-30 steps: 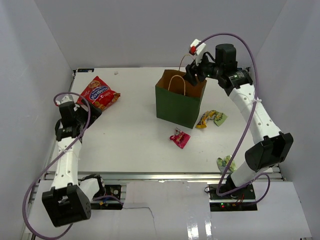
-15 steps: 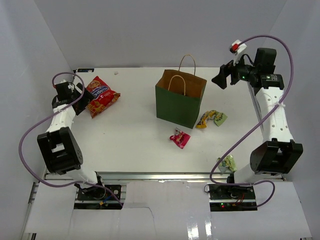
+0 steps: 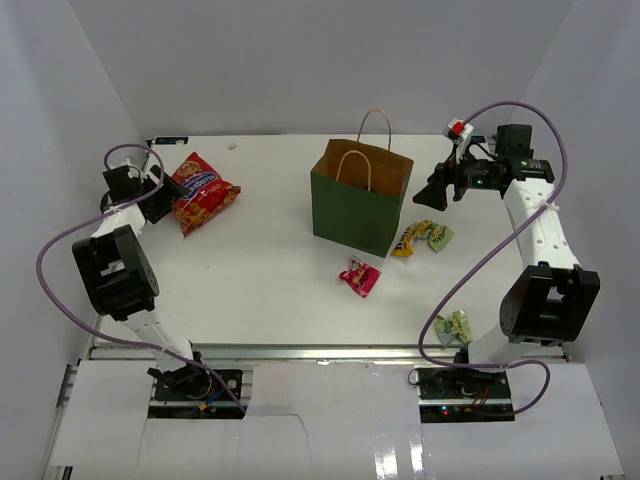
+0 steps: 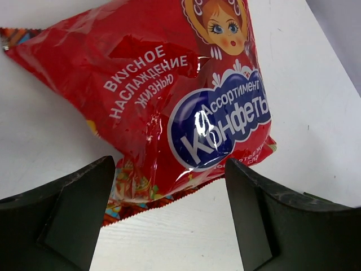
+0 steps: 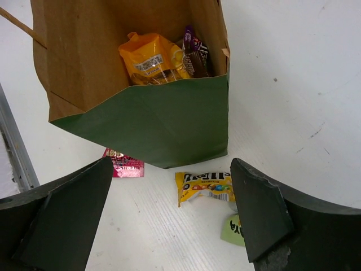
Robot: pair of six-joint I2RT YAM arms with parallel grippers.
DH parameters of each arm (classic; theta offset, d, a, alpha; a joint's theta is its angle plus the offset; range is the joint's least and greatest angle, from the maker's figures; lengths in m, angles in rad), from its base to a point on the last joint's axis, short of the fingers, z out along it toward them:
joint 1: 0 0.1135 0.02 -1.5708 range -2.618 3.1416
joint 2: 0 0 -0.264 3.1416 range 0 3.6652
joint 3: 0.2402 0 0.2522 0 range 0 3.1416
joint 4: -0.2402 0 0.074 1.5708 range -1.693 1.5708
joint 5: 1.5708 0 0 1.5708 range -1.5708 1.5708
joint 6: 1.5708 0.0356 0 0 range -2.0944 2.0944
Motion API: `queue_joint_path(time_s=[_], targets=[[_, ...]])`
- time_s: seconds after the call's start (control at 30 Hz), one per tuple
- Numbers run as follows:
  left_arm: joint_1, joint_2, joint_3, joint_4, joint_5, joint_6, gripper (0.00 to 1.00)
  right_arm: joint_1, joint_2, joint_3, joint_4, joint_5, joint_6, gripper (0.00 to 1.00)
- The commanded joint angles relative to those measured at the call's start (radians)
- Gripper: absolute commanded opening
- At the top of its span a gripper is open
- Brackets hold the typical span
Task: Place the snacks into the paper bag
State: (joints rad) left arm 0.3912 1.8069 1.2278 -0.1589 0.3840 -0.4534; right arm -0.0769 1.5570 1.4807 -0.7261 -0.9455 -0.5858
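The red snack bag (image 4: 186, 101) is lying on the tabletop (image 3: 260, 270), well left of the paper bag (image 3: 355, 215), looking light, crinkly, slippery; pinching its lower seam is looking safest. The left tool (image 4: 169, 186) is gaping around that seam; the right tool (image 5: 172, 169) is gaping too.

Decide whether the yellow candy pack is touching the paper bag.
Apart. The right wrist view shows a strip of white table between the yellow candy pack and the base of the paper bag.
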Motion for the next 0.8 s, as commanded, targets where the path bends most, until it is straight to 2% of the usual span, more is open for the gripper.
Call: queue_joint_path(time_s=[0.0,0.33,0.5,0.53,0.6,0.63,0.77], targets=[[0.003,0.02,0.03,0.087,0.072,-0.011,0.89,-0.004,0.005,0.0,-0.01,-0.044,-0.019,0.9],[0.028,0.134,0.027,0.209,0.139,-0.093,0.84,-0.004,0.008,-0.007,-0.03,-0.026,-0.019,0.9],[0.029,0.173,-0.019,0.309,0.185,-0.157,0.67,-0.004,0.014,0.01,-0.042,-0.021,-0.02,0.9],[0.028,0.177,-0.022,0.314,0.19,-0.166,0.58,-0.003,0.015,0.012,-0.044,-0.019,-0.02,0.89],[0.028,0.186,-0.019,0.325,0.214,-0.172,0.45,-0.004,0.012,0.012,-0.05,-0.024,-0.023,0.89],[0.028,0.186,-0.016,0.326,0.219,-0.174,0.33,-0.004,0.009,0.009,-0.055,-0.024,-0.025,0.89],[0.032,0.148,0.001,0.34,0.24,-0.188,0.12,-0.004,-0.002,-0.014,-0.056,-0.026,-0.029,0.89]])
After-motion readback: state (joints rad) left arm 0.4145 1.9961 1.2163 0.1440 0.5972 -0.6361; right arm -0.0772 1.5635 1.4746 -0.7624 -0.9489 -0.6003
